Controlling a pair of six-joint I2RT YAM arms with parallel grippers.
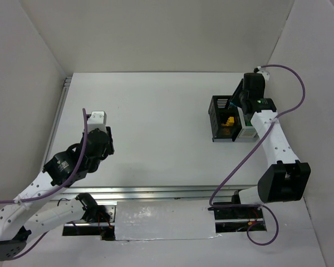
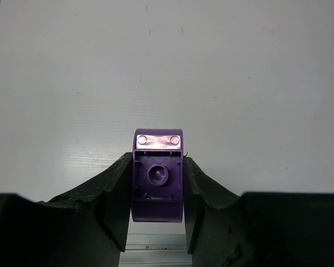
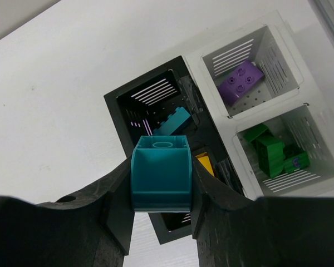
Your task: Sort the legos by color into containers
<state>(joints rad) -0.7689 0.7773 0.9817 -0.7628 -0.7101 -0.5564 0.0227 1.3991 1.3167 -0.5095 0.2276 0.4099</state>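
Observation:
My left gripper (image 2: 158, 192) is shut on a purple lego (image 2: 158, 167), held above the bare white table at the left. My right gripper (image 3: 161, 192) is shut on a teal lego (image 3: 160, 169) and hangs over the black container (image 3: 118, 103). In that container lie a teal brick (image 3: 175, 119) and a yellow brick (image 3: 206, 164). Beside it stand two white containers: one (image 3: 284, 53) holds a purple brick (image 3: 242, 80), the other (image 3: 323, 142) holds green bricks (image 3: 270, 153). In the top view the containers (image 1: 216, 119) sit at the far right, under the right wrist.
An aluminium rail (image 1: 156, 192) runs along the table's near edge, with a foil-covered plate (image 1: 164, 219) in front of it. White walls enclose the table on three sides. A purple cable (image 1: 292, 105) loops off the right arm.

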